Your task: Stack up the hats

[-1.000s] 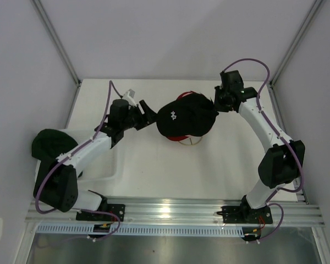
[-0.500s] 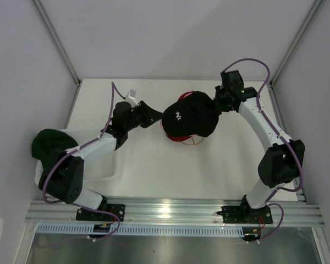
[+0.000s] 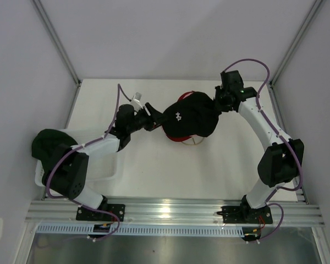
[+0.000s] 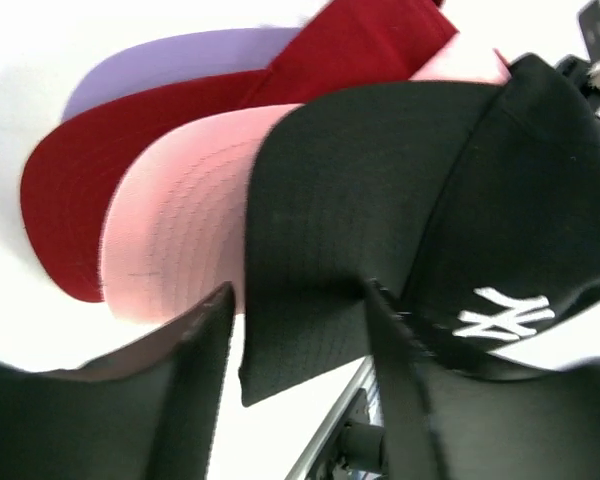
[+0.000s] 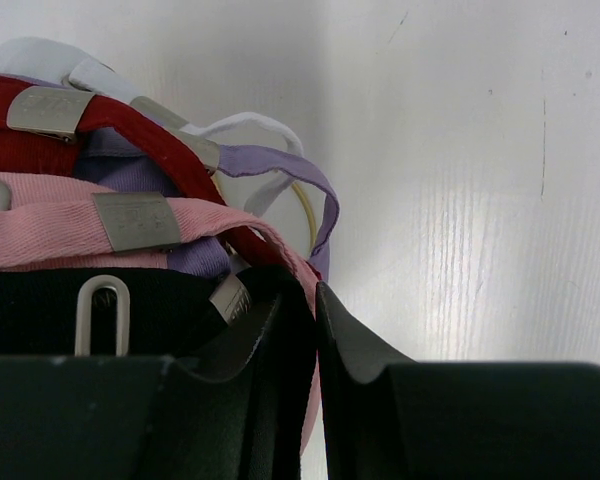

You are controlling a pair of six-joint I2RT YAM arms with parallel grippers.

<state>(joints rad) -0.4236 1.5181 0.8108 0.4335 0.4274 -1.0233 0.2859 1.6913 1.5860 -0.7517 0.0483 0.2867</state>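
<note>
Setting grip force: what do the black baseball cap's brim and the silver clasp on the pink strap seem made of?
The brim of the black baseball cap looks like matte woven cloth, likely over a stiffener: fine weave shows, curve holds. The silver clasp on the pink woven strap looks like brushed metal, dull grey sheen; possibly coated plastic.

Bright, even light fills the overhead view, with glare on the metal rail [image 3: 170,208] at lower centre. The left wrist view blows out white at upper left, the black cap [image 4: 360,200] slightly blurred; both wrist views' lower edges sit dark, unfocused
</note>
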